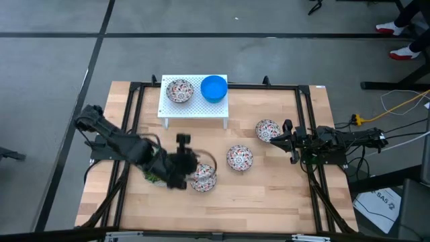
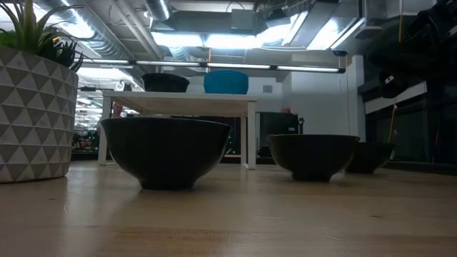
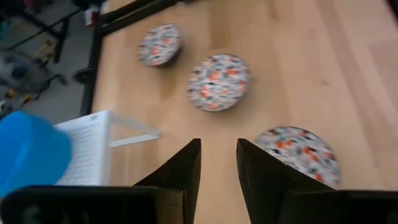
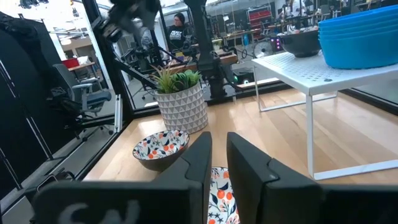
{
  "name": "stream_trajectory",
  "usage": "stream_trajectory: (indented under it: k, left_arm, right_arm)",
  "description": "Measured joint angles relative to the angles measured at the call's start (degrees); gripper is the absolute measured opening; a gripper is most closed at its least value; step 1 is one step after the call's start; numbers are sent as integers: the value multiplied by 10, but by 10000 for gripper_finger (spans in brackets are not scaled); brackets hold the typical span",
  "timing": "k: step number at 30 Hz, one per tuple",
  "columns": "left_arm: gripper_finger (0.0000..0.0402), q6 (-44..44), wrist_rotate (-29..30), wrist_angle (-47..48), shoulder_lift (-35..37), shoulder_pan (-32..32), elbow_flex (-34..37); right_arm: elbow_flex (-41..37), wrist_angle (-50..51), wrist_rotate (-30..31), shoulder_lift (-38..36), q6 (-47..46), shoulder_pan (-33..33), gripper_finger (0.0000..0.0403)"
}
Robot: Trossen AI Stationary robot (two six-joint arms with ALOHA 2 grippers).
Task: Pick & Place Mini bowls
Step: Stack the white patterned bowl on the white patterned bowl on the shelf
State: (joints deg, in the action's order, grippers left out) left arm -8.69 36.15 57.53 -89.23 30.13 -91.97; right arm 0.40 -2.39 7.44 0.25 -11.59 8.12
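Observation:
A white rack (image 1: 193, 107) stands at the table's far middle and carries a speckled floral bowl (image 1: 179, 90) and a blue bowl (image 1: 214, 88). Three more floral bowls rest on their bases on the wood: right (image 1: 268, 130), middle (image 1: 239, 158) and near-left (image 1: 205, 179). My left gripper (image 1: 190, 163) hovers at the near-left bowl's far-left side. It is open with a small gap (image 3: 219, 149), and that bowl (image 3: 298, 152) lies beside its fingers. My right gripper (image 1: 287, 132) waits just right of the right bowl. Its fingers (image 4: 219, 143) stand narrowly apart, and the middle bowl shows in the gap.
A potted green succulent in a white patterned pot (image 2: 36, 114) stands at the near left, under my left arm (image 1: 127, 148). A black frame (image 1: 306, 121) borders the table on both sides. Bare wood lies along the near edge (image 1: 269, 202). Cables lie off the table's right.

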Motion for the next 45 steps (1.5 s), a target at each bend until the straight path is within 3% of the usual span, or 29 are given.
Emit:
stream_trajectory:
  k: [16, 34, 45]
  left_arm:
    - [95, 83, -97, -96, -111, 78, 0]
    - [91, 78, -178, -96, -219, 68, 0]
    - [88, 9, -204, -103, -224, 30, 71]
  right_arm:
    - [0, 0, 0, 0, 0, 0, 52]
    - [0, 0, 0, 0, 0, 0, 52]
    - [0, 0, 0, 0, 0, 0, 52]
